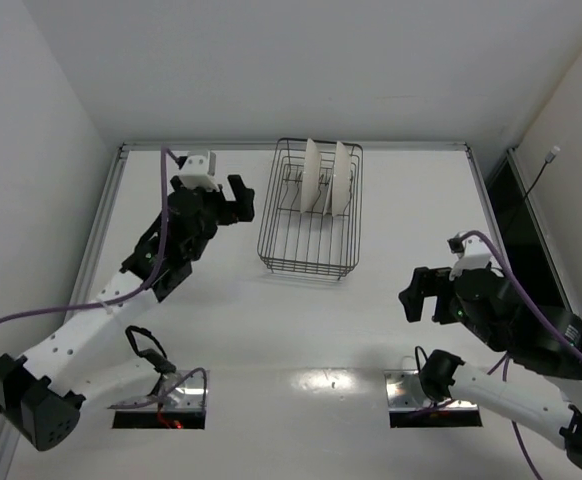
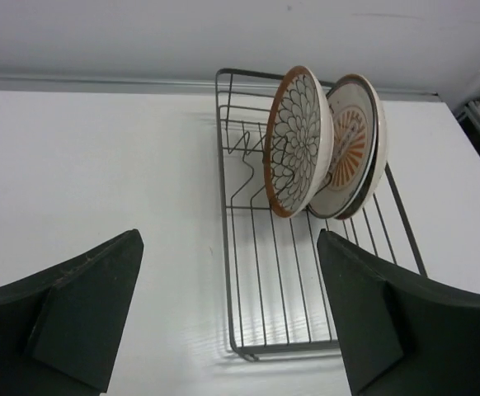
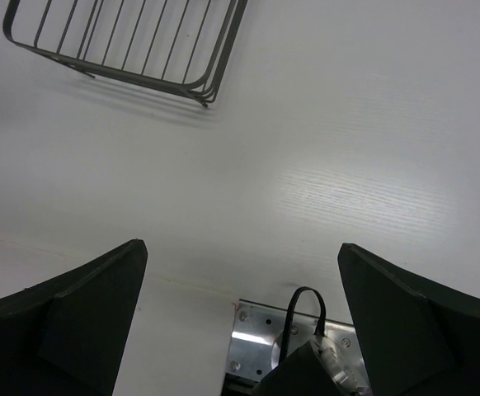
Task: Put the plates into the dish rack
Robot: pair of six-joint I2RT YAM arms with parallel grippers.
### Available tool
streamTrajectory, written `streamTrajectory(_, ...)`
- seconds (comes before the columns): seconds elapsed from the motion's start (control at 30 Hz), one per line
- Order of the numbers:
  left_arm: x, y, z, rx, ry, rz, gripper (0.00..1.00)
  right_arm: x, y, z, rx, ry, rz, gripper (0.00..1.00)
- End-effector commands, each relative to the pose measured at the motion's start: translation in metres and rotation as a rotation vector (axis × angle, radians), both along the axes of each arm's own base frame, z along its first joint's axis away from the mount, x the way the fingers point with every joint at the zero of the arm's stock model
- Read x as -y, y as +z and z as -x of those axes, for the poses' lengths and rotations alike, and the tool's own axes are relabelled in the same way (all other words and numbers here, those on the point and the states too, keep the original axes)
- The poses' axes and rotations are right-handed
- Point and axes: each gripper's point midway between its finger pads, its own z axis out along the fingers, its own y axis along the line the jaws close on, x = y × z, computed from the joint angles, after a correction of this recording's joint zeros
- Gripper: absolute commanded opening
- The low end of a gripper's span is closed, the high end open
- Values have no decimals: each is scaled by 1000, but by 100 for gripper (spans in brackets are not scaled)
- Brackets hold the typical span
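Observation:
The dish rack (image 1: 309, 235) is a black wire basket at the back middle of the table. Two plates stand upright between its far tines, a lattice-faced one (image 2: 297, 142) on the left and one with an orange medallion (image 2: 353, 145) on the right. Both show as white edges from above (image 1: 311, 174) (image 1: 342, 177). Whether another plate sits tight behind the right one I cannot tell. My left gripper (image 1: 237, 201) hovers left of the rack, open and empty (image 2: 228, 239), facing the rack's near corner (image 2: 244, 346). My right gripper (image 1: 412, 296) hangs open and empty (image 3: 242, 245) over bare table, right of and nearer than the rack (image 3: 141, 49).
Metal mounting plates (image 1: 161, 404) (image 1: 433, 398) sit at the near edge; the right one (image 3: 298, 346) lies below my right fingers. A raised rail (image 1: 106, 225) borders the table's left side and back. A dark panel (image 1: 526, 235) runs along the right edge.

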Motion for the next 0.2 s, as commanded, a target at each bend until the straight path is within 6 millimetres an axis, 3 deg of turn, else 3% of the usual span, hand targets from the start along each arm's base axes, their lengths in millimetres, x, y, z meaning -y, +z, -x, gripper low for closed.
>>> streamTrajectory(0.0, -13, 25, 10, 110, 49, 17, 85, -3, 25, 2, 55, 24, -77, 99)
streamTrajectory(0.17, -16, 16, 9, 91, 77, -29, 88, 14, 39, 3, 109, -40, -106, 99)
